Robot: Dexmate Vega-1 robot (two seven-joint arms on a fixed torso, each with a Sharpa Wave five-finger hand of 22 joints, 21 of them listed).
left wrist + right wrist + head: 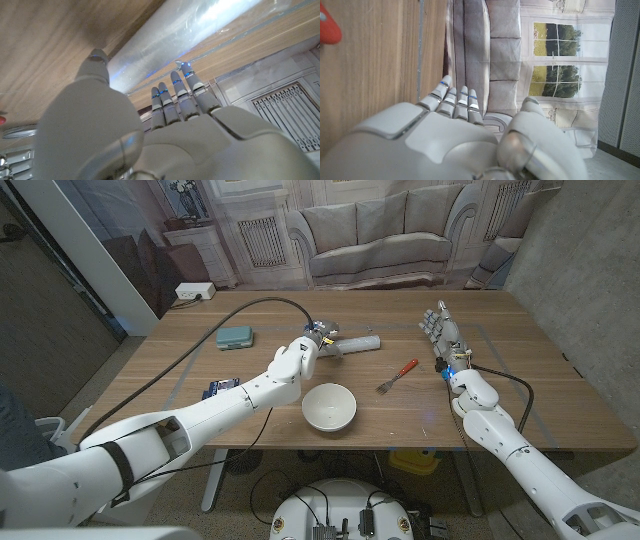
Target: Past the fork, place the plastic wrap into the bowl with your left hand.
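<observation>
The plastic wrap [357, 342] is a clear roll lying across the far middle of the table. My left hand [298, 357] is at its left end; in the left wrist view the fingers [175, 97] stretch out just short of the roll [185, 35], the thumb [97, 62] close beside it, nothing gripped. The white bowl [329, 407] stands near the front edge, just right of my left forearm. The fork [398, 375], red-handled, lies right of the bowl, and its red tip [326, 27] shows in the right wrist view. My right hand [443, 336] stands open right of the fork, fingers [455, 102] extended.
A teal flat box [236, 337] lies at the far left of the table, and a small blue item [221, 388] sits beside my left forearm. A black cable [190, 360] curves across the left side. The table's far edge [330, 292] runs behind the roll.
</observation>
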